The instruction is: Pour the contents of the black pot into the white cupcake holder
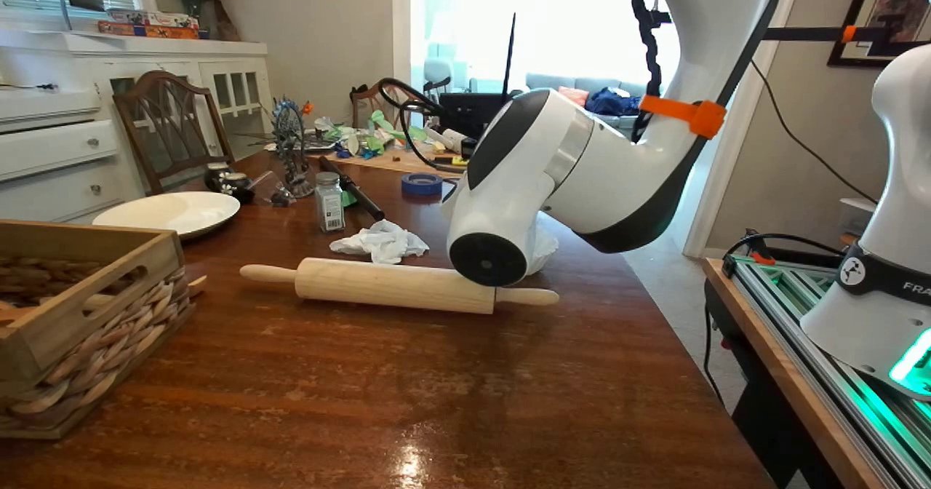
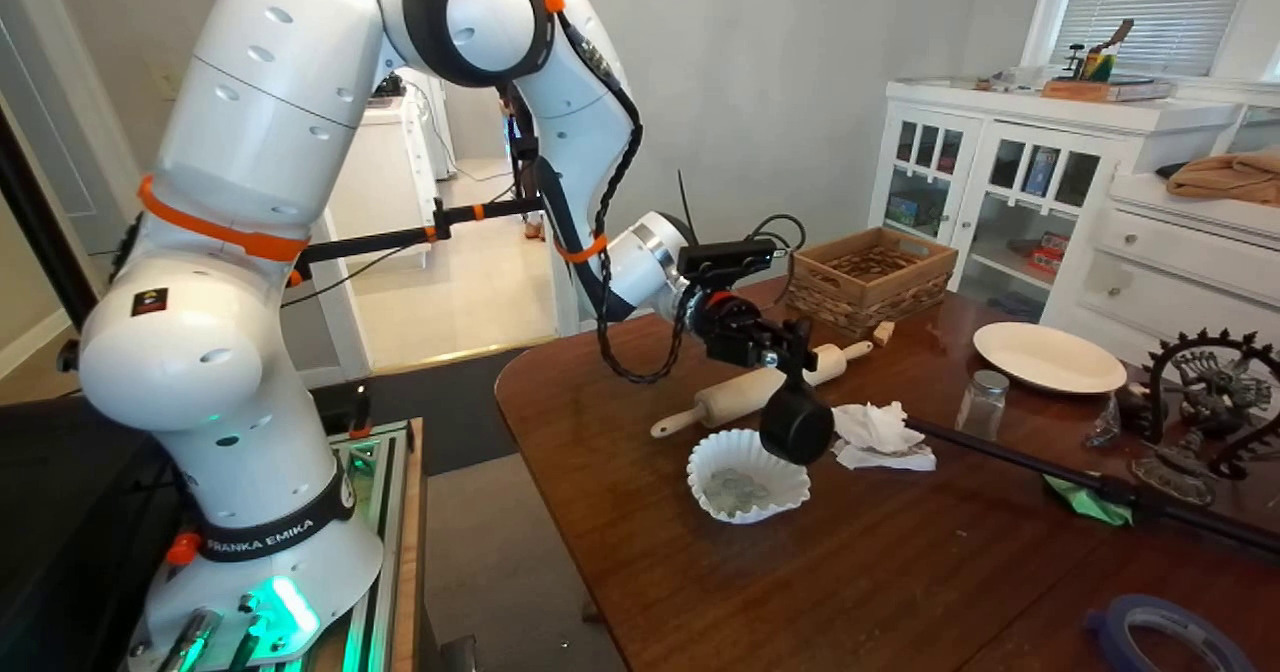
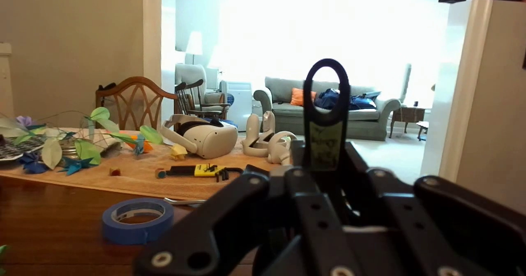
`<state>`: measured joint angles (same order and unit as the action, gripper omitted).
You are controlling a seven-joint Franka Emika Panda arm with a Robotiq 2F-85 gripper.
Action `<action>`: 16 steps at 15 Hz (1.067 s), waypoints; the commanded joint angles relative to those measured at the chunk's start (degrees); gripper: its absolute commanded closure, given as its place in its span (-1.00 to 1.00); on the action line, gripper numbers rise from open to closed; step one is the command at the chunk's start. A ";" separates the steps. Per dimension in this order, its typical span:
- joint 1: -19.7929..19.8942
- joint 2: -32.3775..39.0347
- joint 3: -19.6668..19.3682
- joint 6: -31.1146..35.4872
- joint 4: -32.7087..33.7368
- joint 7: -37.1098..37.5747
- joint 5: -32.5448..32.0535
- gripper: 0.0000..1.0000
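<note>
The black pot (image 2: 797, 424) hangs tilted from my gripper (image 2: 792, 357) in an exterior view, just above and beside the right rim of the white cupcake holder (image 2: 705, 457). Its opening is turned out of sight. The holder stands upright on the table with clear glassy pieces (image 2: 735, 490) in it. In the wrist view my gripper (image 3: 327, 157) is shut on the pot's handle, whose ring end and label (image 3: 326, 144) stick out past the fingers. In an exterior view the arm hides the pot and gripper, and only part of the holder (image 1: 542, 245) shows.
A rolling pin (image 1: 393, 284) and crumpled white paper (image 1: 381, 241) lie near the holder. A glass jar (image 2: 982, 407), a white plate (image 2: 1050, 357), a black rod (image 2: 1030, 467), a wicker basket (image 2: 870, 277) and blue tape (image 3: 137, 222) are also on the table.
</note>
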<state>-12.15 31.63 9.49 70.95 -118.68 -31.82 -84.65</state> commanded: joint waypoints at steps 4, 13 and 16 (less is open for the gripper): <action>-1.48 2.66 0.05 -4.16 2.05 -1.92 -4.13 0.88; 9.00 -10.87 0.25 12.91 -5.39 0.62 5.06 0.88; 14.35 -17.56 -2.49 20.74 -10.30 0.00 9.28 0.88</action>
<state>-2.35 22.40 8.58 83.87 -121.51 -32.44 -79.19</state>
